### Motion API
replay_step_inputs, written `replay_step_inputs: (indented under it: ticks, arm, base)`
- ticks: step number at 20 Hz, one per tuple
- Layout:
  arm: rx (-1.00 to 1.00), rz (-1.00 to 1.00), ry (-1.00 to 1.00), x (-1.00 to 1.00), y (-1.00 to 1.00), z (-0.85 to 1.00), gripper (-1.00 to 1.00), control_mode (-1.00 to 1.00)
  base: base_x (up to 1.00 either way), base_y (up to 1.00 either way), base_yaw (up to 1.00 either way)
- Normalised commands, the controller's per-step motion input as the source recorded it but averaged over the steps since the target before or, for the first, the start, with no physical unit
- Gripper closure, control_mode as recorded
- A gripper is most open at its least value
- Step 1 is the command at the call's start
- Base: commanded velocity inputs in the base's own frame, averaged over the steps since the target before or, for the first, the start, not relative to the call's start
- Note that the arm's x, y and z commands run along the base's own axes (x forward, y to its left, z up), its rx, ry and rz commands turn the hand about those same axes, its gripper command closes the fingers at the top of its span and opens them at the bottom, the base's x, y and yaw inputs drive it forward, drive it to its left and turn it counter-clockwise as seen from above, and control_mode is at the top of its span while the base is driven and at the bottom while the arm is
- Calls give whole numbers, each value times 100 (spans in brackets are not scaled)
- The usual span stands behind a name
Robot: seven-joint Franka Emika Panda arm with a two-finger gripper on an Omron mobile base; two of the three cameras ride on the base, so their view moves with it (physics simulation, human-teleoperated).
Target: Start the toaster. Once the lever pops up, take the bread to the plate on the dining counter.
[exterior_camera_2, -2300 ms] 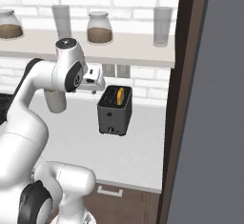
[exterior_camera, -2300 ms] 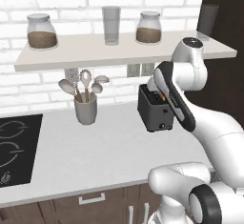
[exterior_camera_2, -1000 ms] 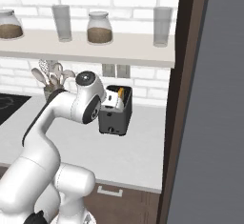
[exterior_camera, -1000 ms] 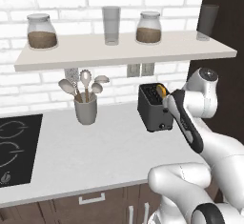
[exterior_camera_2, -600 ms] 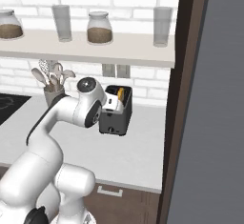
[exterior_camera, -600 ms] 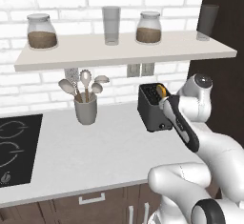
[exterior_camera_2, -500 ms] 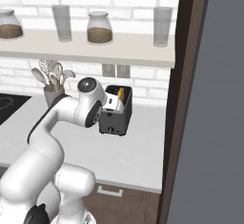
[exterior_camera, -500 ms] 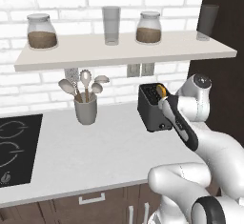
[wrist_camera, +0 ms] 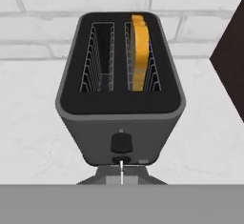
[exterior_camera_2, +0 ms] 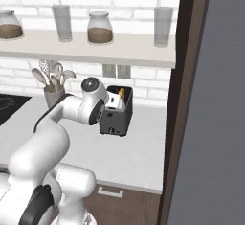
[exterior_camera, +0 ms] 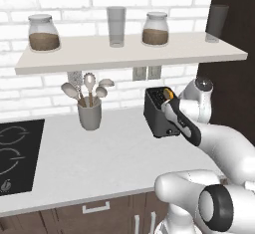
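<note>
The dark toaster [wrist_camera: 119, 87] stands on the white counter against the brick wall, also seen as the toaster [exterior_camera: 158, 112] and the toaster [exterior_camera_2: 116, 118]. The bread [wrist_camera: 138, 51] stands upright in its right slot, its top just above the rim. My gripper [wrist_camera: 121, 167] is shut with nothing in it. Its tips are pressed together at the toaster's front face, just under the small dark knob [wrist_camera: 121, 143]. From the base, my hand [exterior_camera: 173, 112] covers the toaster's front right side. The plate and the dining counter are out of view.
A grey utensil cup [exterior_camera: 90, 116] stands left of the toaster. A cooktop [exterior_camera: 15, 153] lies at the far left. The shelf [exterior_camera: 124, 54] with jars and glasses hangs above. A tall dark panel [exterior_camera_2: 189, 99] rises close on the toaster's right.
The gripper has shut. The hand has moved slightly forward against the toaster's front. Toaster and bread have not moved.
</note>
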Motion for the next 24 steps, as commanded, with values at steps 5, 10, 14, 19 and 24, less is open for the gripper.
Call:
replay_step_inputs:
  ticks: [5, 10, 14, 19, 24]
  arm:
    - [0, 0, 0, 14, 0, -27, 100, -100]
    - [0, 0, -1, 16, 0, -18, 100, -100]
    - [-1, 0, 0, 21, 0, -19, 100, -100]
    - [0, 0, 0, 21, 0, -13, 100, -100]
    - [-2, 0, 0, 5, -10, -31, 100, -100]
  base:
    - [0, 0, 0]
    - [0, 0, 0]
    - [0, 0, 0]
    - [0, 0, 0]
    - [0, 0, 0]
